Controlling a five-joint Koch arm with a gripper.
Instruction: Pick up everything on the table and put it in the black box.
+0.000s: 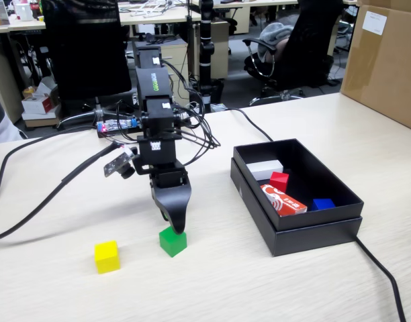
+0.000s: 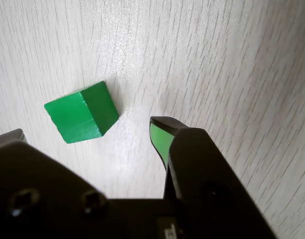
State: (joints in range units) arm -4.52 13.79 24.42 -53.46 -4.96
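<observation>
In the wrist view the green cube [image 2: 81,112] lies on the worktop [image 2: 217,59] inside the gap of the open, empty claw [image 2: 87,133], turned cornerwise to the jaws, while only the fixed view shows the yellow cube [image 1: 107,257] and the red cube [image 1: 279,181] in the box [image 1: 313,231].

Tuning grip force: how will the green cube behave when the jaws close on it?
The green cube looks rigid with flat faces, so it likely won't squash or roll. It sits turned relative to the gripper, whose jaws are open, so it may twist on closing. Its smooth painted faces and small size suggest a light, possibly slippery piece.
</observation>
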